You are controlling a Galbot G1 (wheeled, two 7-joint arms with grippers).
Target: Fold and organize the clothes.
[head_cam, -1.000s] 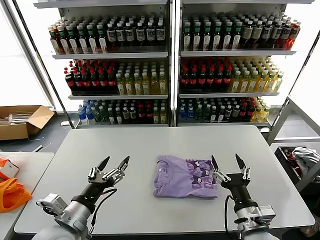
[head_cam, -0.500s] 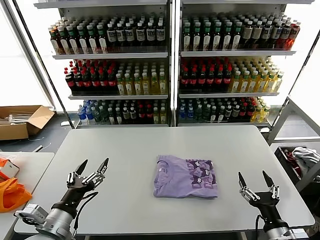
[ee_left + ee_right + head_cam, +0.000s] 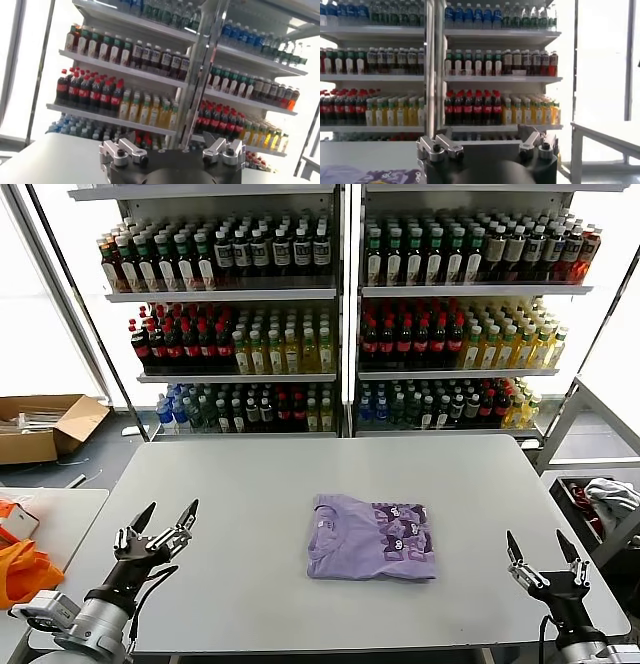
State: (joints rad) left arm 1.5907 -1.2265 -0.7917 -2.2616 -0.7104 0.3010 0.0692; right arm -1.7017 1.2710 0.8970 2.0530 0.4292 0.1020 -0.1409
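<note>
The lavender T-shirt [image 3: 371,536] lies folded into a neat rectangle on the grey table [image 3: 300,474], right of centre, its dark purple-and-white print facing up. A corner of it shows in the right wrist view [image 3: 365,176]. My left gripper [image 3: 160,522] is open and empty near the table's front left corner, far from the shirt. My right gripper [image 3: 541,548] is open and empty near the front right edge, apart from the shirt. Both grippers point up toward the shelves.
Shelves of bottled drinks [image 3: 340,314] stand behind the table. A side table with bright orange fabric [image 3: 22,569] is at the left. A cardboard box [image 3: 40,427] lies on the floor at left. A bin with white-grey cloth [image 3: 605,502] is at the right.
Both grippers have drawn back from beside the shirt toward the table's front corners, left one to the left, right one to the right. The folded shirt has not moved.
</note>
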